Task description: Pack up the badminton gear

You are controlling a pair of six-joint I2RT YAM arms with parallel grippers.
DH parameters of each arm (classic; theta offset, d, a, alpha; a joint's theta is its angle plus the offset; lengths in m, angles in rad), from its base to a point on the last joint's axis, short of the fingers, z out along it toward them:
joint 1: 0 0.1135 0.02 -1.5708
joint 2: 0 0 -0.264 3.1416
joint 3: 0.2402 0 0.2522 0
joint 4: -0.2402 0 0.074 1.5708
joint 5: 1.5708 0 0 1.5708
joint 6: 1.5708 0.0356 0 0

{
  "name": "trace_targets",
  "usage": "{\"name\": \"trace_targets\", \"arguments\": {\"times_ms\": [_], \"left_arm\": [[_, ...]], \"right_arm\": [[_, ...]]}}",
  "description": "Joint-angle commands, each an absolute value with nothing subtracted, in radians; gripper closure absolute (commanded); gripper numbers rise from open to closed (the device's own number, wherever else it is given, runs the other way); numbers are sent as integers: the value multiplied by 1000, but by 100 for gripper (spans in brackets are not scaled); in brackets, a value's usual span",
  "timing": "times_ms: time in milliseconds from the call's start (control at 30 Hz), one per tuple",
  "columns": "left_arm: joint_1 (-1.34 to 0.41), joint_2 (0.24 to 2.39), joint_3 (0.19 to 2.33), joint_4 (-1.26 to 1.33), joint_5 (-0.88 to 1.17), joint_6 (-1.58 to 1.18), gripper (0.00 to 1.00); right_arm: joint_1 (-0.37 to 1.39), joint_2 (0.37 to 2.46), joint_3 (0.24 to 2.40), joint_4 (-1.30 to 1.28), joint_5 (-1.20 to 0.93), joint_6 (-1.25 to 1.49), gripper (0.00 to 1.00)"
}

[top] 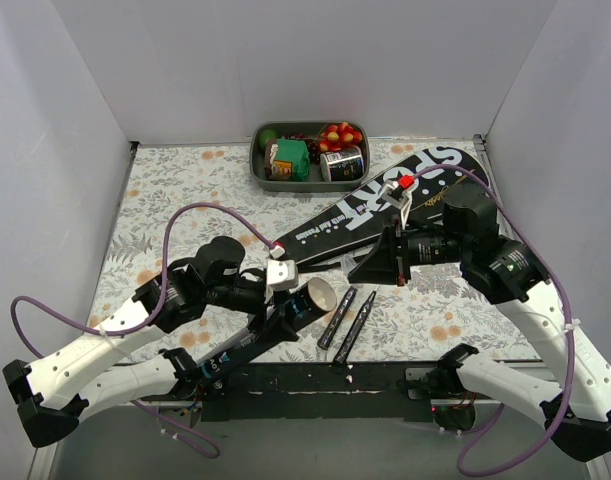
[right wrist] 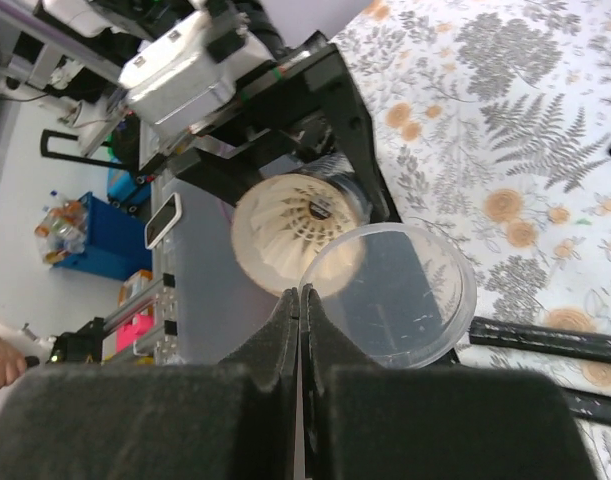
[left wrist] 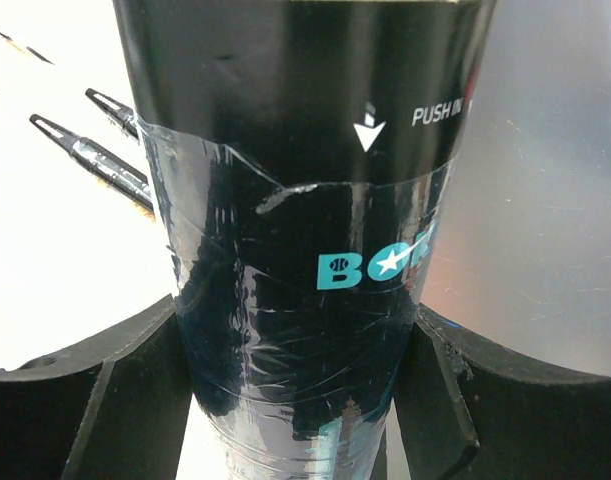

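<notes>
A black shuttlecock tube (left wrist: 305, 250) with teal lettering lies slanted above the table's near edge (top: 235, 348), and my left gripper (left wrist: 300, 400) is shut on its body, a finger pressing each side. Its open end (top: 321, 293) faces the right arm, and a white feathered shuttlecock (right wrist: 285, 225) shows inside. My right gripper (right wrist: 301, 292) is shut on the rim of a clear round lid (right wrist: 405, 300), held just in front of that open end (top: 355, 268). The long black cover lettered "SPORT" (top: 385, 200) lies diagonally behind both grippers.
Two slim black sticks (top: 345, 322) lie side by side on the floral cloth, right of the tube. A grey oval tray (top: 257, 165) of toy food stands at the back centre. White walls close in the left, back and right.
</notes>
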State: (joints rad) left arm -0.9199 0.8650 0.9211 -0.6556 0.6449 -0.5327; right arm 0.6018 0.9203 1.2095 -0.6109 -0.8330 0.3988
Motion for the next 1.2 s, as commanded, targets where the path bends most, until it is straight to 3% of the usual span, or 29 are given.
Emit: {"name": "trace_targets", "arguments": {"times_ms": [0,467,1167], "left_arm": [[-927,844,954,-653,687,-541,74],[-927,821,939,-647,678,-538,73],[-930,793,916,-644,670,-538,72]], "right_arm": [[685,925,1236,-505,-815,459,99],[974,1008,1235,-456,-626,489,99],[1014,1035,1298,-457,-626,469,99]]}}
